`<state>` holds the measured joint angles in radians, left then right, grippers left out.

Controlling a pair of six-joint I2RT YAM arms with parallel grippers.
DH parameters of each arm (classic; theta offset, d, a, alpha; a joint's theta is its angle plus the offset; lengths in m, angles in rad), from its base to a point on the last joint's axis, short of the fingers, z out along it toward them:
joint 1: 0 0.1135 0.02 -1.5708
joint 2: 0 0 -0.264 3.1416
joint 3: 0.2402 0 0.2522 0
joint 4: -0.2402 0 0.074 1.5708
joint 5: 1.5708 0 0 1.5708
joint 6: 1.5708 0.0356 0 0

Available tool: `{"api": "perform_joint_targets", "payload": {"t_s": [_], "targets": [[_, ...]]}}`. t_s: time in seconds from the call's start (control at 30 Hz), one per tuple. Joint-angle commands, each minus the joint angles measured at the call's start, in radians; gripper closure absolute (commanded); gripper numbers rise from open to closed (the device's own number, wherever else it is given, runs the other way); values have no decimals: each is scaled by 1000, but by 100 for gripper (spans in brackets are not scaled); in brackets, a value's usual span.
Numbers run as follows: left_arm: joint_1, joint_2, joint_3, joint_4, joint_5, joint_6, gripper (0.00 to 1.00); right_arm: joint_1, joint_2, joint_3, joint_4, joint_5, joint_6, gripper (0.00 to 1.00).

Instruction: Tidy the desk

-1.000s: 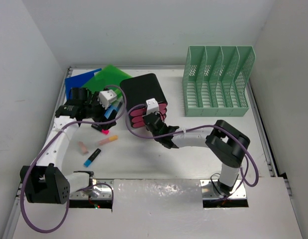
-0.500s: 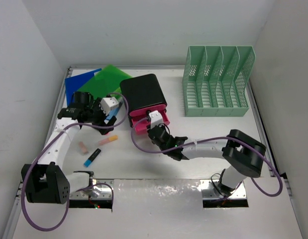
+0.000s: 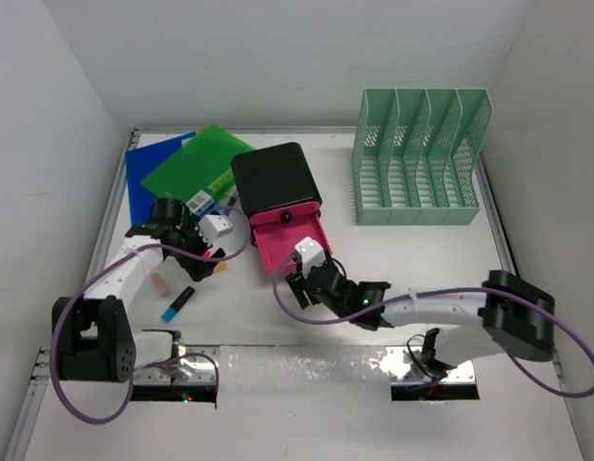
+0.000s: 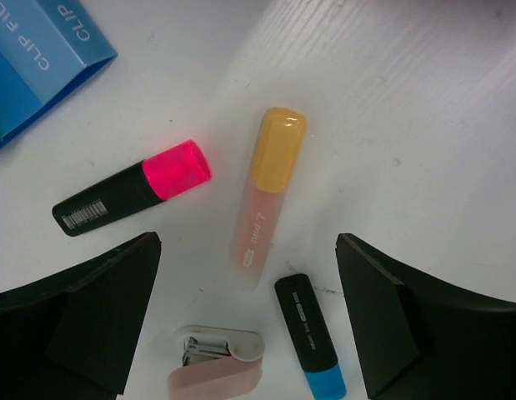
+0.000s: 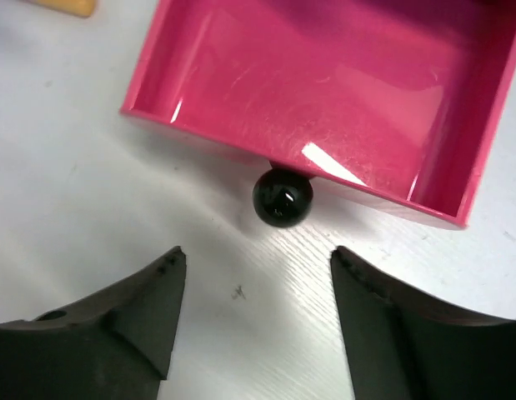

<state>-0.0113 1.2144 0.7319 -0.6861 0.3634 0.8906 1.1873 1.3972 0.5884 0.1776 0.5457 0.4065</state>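
The white desk holds a black box whose pink drawer stands pulled out and empty. My right gripper is open just in front of the drawer's black knob, touching nothing. My left gripper hangs open above a peach highlighter with an orange cap. Around that one lie a black highlighter with a pink cap, a blue-tipped highlighter and a small pink stapler. Nothing is held.
A mint-green mesh file rack stands at the back right. Blue and green folders lie at the back left, beside the box. The blue highlighter and pink stapler sit near the left arm.
My right gripper pulled the pink drawer out toward the near edge, then opened and let go of the knob. My left gripper moved nearer, over the highlighters.
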Motion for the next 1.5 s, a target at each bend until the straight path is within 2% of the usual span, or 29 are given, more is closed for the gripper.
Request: {"api": "perform_joint_targets", "payload": {"t_s": [0.0, 0.07, 0.23, 0.33, 0.47, 0.5, 0.53, 0.6, 0.63, 0.67, 0.77, 0.83, 0.93, 1.07, 1.23, 1.3, 1.33, 1.4, 1.47], "targets": [[10, 52, -5, 109, -50, 10, 15, 1, -128, -39, -3, -79, -49, 31], [10, 83, 1, 125, -49, 7, 15, 1, -174, -64, -12, -87, -57, 25], [10, 180, 4, 125, -38, 7, 18, 1, -292, -101, -41, -75, -90, 24], [10, 220, 3, 97, -23, 18, 27, 1, -326, -111, -78, -18, -84, 24], [10, 254, -28, 120, -58, 24, 34, 1, -354, -130, -87, 16, -77, 24], [10, 272, -29, 112, -57, 28, 39, 1, -357, -131, -81, 17, -75, 24], [10, 278, -23, 102, -54, 33, 51, 1, -357, -131, -79, 19, -75, 24], [10, 281, -20, 60, -28, 57, 62, 1, -359, -128, -85, 30, -72, 24], [10, 278, -20, 33, -2, 67, 71, 1, -357, -127, -89, 39, -71, 24], [10, 272, -20, 20, 12, 79, 77, 1, -357, -127, -89, 43, -71, 24], [10, 246, -16, -9, 84, 126, 85, 1, -354, -128, -83, 51, -69, 24], [10, 231, 1, -9, 144, 125, 100, 1, -351, -125, -89, 63, -64, 24], [10, 214, 43, -27, 206, 65, 100, 1, -351, -114, -135, 108, -19, 23], [10, 159, 107, -173, 288, 131, 100, 0, -362, -96, -228, 171, 60, 23], [5, 71, 225, -337, 397, 152, 100, -12, -402, -114, -247, 215, 94, 23], [-37, 16, 277, -363, 434, 139, 100, -28, -423, -122, -256, 223, 101, 23], [-65, -4, 293, -331, 437, 105, 100, -34, -429, -127, -262, 224, 106, 23], [-189, -61, 310, -235, 401, -92, 100, -57, -437, -127, -285, 201, 124, 23], [-284, -40, 336, -129, 352, -260, 100, -66, -438, -125, -306, 197, 144, 23]]}}
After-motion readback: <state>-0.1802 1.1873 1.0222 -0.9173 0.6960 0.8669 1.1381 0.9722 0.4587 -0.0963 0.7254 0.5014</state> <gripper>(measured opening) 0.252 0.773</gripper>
